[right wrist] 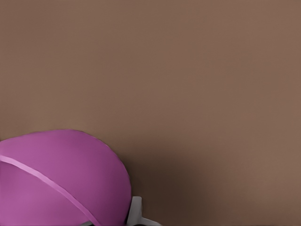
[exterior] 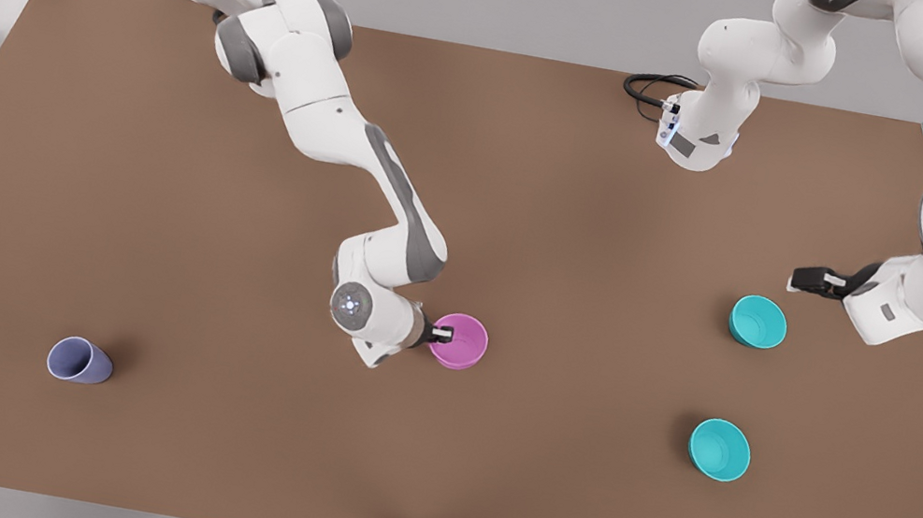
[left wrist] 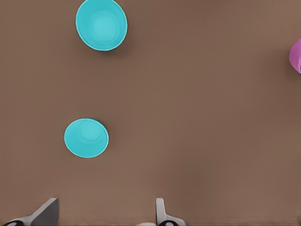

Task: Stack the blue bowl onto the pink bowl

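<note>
Front view: brown table (exterior: 150, 195) with grey walls around it. The pink bowl (exterior: 461, 342) sits near the table's middle. The right claw (exterior: 441, 332) is at its rim on the front view's left side, fingers pinched on the rim as far as I can judge. 2 teal bowls stand well apart from it toward the front view's right: the far one (exterior: 758, 321) and the near one (exterior: 719, 449). The left claw (exterior: 809, 280) hangs just beside the far one, on the side away from the pink bowl. A lavender cup (exterior: 80, 361) stands upright at the front view's left.

Left wrist view: both teal bowls upright on bare table, one (left wrist: 86, 137) close ahead of the fingertips (left wrist: 161, 209), the other (left wrist: 101, 24) beyond. Fingers spread wide, nothing between them. An edge of the pink bowl (left wrist: 296, 55) shows far off to 1 side.

Right wrist view: the pink bowl (right wrist: 61, 179) is tilted close under the camera, a finger (right wrist: 136, 212) against its wall; I judge the rim gripped.

Judgement: the left arm is nearer the blue bowl, and the carry runs from there toward the pink bowl.
</note>
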You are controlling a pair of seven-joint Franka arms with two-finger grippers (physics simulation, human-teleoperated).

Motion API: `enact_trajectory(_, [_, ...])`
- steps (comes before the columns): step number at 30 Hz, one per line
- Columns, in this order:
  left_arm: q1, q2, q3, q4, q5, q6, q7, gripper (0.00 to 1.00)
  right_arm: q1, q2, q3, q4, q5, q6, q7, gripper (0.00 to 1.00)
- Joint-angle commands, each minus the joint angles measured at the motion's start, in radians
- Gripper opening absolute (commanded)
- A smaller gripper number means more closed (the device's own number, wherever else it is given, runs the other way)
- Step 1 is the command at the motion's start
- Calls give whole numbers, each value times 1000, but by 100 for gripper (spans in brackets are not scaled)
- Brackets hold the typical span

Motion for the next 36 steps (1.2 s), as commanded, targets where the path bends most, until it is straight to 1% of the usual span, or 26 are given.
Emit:
enact_trajectory(1, [42,6,2,7,-10,-11,-17,100,2,13,3,6,15,74,583,55])
enact_trajectory(2, [62,17,4,19,-12,-9,-15,100,2,11,3,6,15,72,578,100])
enact_trajectory(4, [82,40,4,19,-12,-15,-20,100,-2,4,3,9,17,71,580,100])
enact_trajectory(5, [145,46,4,11,-19,-8,-15,100,-5,-13,1,9,18,62,581,100])
enact_trajectory(6, [143,71,18,-18,-19,35,-12,100,-17,-25,3,9,18,52,583,100])
enact_trajectory(7, [110,74,76,-187,-21,200,21,100,-63,-74,4,11,20,-50,575,100])
enact_trajectory(8, [103,97,142,-310,-36,407,205,100,-197,-133,3,87,14,-350,438,100])
enact_trajectory(9, [102,117,148,-367,-53,515,233,100,-287,-159,-8,109,6,-504,250,100])
enact_trajectory(10, [106,166,148,-389,-62,589,250,100,-421,-179,-13,108,-129,-679,-91,100])
enact_trajectory(11, [119,206,150,-389,-102,616,371,100,-494,-209,-9,114,-406,-705,-479,100])
enact_trajectory(12, [137,232,150,-391,-101,630,400,100,-528,-285,-14,111,-547,-745,-671,100])
enact_trajectory(13, [142,238,150,-391,-101,641,436,100,-564,-352,-11,112,-621,-788,-770,100])
enact_trajectory(14, [142,247,150,-391,-102,670,437,100,-548,-437,-2,111,-722,-831,-778,100])
enact_trajectory(15, [142,247,150,-391,-104,673,437,100,-524,-521,-9,106,-727,-856,-770,100])
enact_trajectory(16, [143,258,150,-391,-104,673,437,100,-514,-637,3,70,-788,-908,-709,100])
enact_trajectory(17, [145,261,150,-421,-116,687,437,100,-519,-817,61,-143,-793,-814,-615,100])
enact_trajectory(19, [145,260,151,-469,-119,692,437,100,-539,-923,79,-277,-779,-785,-548,100])
enact_trajectory(22, [143,261,160,-510,-119,687,474,100,-528,-960,90,-339,-773,-781,-544,100])
enact_trajectory(27, [145,306,173,-515,-137,727,475,100,-545,-998,89,-414,-742,-751,-518,100])
enact_trajectory(28, [145,313,173,-515,-153,727,475,96,-547,-997,89,-412,-742,-750,-518,100])
enact_trajectory(29, [143,315,173,-515,-154,727,474,69,-547,-995,89,-414,-741,-747,-518,100])
enact_trajectory(32, [145,325,173,-515,-179,727,474,44,-548,-992,89,-425,-739,-747,-517,100])
enact_trajectory(34, [143,327,173,-513,-181,727,474,21,-544,-983,80,-432,-742,-745,-517,100])
enact_trajectory(35, [143,324,173,-513,-181,725,474,21,-534,-938,79,-386,-746,-759,-517,100])
enact_trajectory(36, [142,321,173,-513,-176,719,477,21,-554,-918,78,-388,-735,-761,-529,100])
